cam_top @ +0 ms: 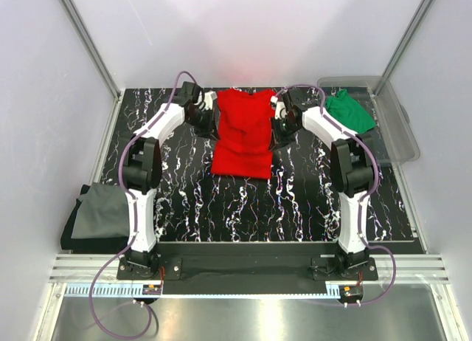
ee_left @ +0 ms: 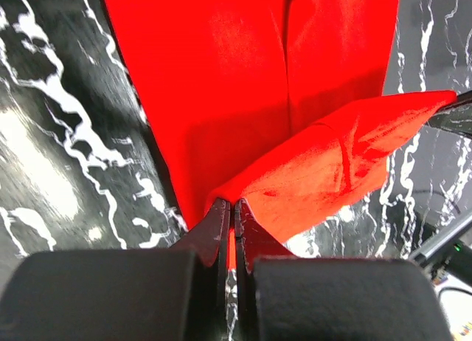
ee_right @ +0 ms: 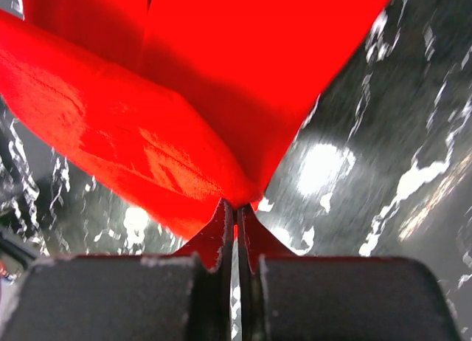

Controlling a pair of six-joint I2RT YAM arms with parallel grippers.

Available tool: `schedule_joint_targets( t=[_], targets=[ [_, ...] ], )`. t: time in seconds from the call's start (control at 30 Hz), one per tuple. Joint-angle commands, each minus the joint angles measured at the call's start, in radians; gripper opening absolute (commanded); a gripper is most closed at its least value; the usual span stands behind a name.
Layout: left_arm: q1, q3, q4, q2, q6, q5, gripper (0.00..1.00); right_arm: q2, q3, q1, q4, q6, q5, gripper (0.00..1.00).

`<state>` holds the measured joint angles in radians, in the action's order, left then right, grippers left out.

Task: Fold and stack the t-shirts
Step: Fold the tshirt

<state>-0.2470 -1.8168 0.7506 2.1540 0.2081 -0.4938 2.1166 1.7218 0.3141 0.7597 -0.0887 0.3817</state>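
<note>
A bright red t-shirt lies on the black marbled table, its sides folded in to a narrow strip. My left gripper is shut on the red t-shirt's left side, about midway along, the cloth pinched between the jaws. On the opposite side, my right gripper is shut on the red t-shirt's right side, about midway along. The cloth between the two grips is lifted off the table. A green t-shirt lies in the bin at back right. A dark grey t-shirt lies at the table's left edge.
A clear plastic bin stands at the back right corner. White walls close in the back and both sides. The arm bases stand at the near edge on a metal rail.
</note>
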Motion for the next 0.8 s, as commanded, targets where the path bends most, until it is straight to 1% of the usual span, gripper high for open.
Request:
schedule_joint_targets(
  t=[0.0,0.23,0.27,0.3,0.33,0.4,0.43,0.47,0.5,0.53,0.57,0.6,0.63,0.67,0.7,0.73,0.77],
  targets=[
    [0.006,-0.076,-0.04,0.021,-0.026,0.029,0.0,0.041,0.09,-0.006,-0.016,0.037,-0.03,0.0],
    [0.008,-0.116,-0.043,0.073,-0.029,0.06,0.0,0.102,0.166,-0.007,-0.026,0.047,-0.076,0.01],
    [0.008,-0.118,-0.043,0.075,-0.023,0.09,0.04,0.105,0.168,-0.007,-0.031,0.041,-0.099,0.12],
    [0.008,-0.119,-0.043,0.075,-0.015,0.116,0.11,0.106,0.17,-0.007,-0.03,0.04,-0.113,0.23],
    [0.008,-0.119,-0.04,0.067,-0.01,0.144,0.33,0.1,0.165,-0.007,-0.031,0.037,-0.13,0.32],
    [0.012,-0.121,-0.037,0.026,-0.025,0.175,0.4,0.05,0.15,-0.007,-0.031,0.026,-0.185,0.44],
    [0.018,-0.113,-0.031,-0.015,-0.038,0.196,0.46,0.027,0.124,-0.01,-0.031,0.024,-0.202,0.48],
    [0.021,-0.107,-0.031,-0.016,-0.038,0.201,0.5,0.001,0.104,-0.013,-0.033,0.021,-0.199,0.48],
    [0.023,-0.096,-0.019,-0.057,-0.051,0.202,0.52,-0.053,0.081,-0.017,-0.031,0.02,-0.19,0.49],
    [0.026,-0.069,-0.008,-0.077,-0.056,0.199,0.59,-0.082,0.021,-0.02,-0.028,0.014,-0.176,0.49],
    [0.028,-0.049,0.001,-0.11,-0.065,0.172,0.62,-0.108,-0.011,-0.02,-0.023,0.009,-0.144,0.49],
    [0.028,-0.024,0.016,-0.124,-0.064,0.146,0.64,-0.153,-0.045,-0.018,-0.017,0.001,-0.12,0.5],
    [0.028,0.031,0.024,-0.135,-0.062,0.114,0.66,-0.17,-0.117,-0.018,-0.014,-0.018,-0.084,0.5],
    [0.028,0.059,0.032,-0.143,-0.058,0.031,0.66,-0.182,-0.151,-0.02,-0.005,-0.031,0.004,0.5],
    [0.028,0.091,0.035,-0.152,-0.053,-0.007,0.66,-0.197,-0.186,-0.02,-0.005,-0.045,0.049,0.51],
    [0.028,0.156,0.035,-0.155,-0.044,-0.043,0.67,-0.196,-0.249,-0.018,-0.008,-0.078,0.086,0.51],
    [0.026,0.19,0.032,-0.155,-0.017,-0.095,0.68,-0.193,-0.275,-0.021,-0.02,-0.088,0.171,0.51]
  ],
)
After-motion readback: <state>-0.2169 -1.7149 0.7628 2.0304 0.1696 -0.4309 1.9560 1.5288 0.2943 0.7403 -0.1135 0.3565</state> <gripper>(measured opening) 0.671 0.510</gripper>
